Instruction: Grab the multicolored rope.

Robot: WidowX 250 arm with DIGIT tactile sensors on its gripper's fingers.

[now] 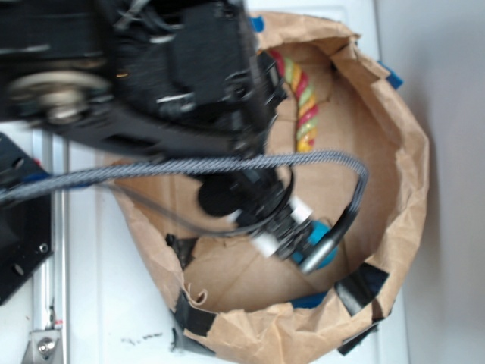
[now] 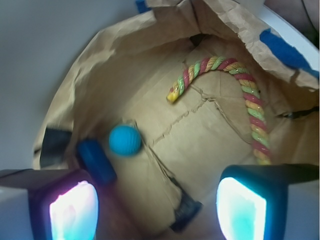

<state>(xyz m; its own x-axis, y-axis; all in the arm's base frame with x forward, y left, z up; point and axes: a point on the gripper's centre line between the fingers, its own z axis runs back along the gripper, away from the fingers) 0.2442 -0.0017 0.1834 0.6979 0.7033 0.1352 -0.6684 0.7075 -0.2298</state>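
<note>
From the exterior view, the black arm (image 1: 151, 83) fills the upper left, so blurred that its parts run together. It reaches down into a brown paper bag (image 1: 394, 174) whose rolled rim is patched with black and blue tape. The gripper (image 1: 284, 227) hangs high above the bag floor, and its fingers are smeared by motion, so I cannot tell from here how wide they stand. A grey braided cable (image 1: 189, 167) loops across the bag's mouth and hides part of the floor. Just below the gripper a bit of the teal ball (image 1: 322, 239) peeks out, mostly covered by the tool. The multicolored rope (image 1: 303, 102) lies toward the far wall of the bag, only a short red, yellow and green stretch showing; its upper end vanishes behind the arm.

The wrist view is clearer. The two fingertips (image 2: 75, 210) sit at the bottom corners, glowing pale and cut off by the frame edge, spread well apart with nothing between them: the gripper (image 2: 157, 210) is released. The rope (image 2: 252, 110) curves like a cane over the bag floor, one yellow end near the middle, the long leg running down the right side until the right fingertip hides it. The ball (image 2: 125, 140) rests apart from the rope, on the left, beside a dark blue object (image 2: 95, 162) I cannot identify.
</note>
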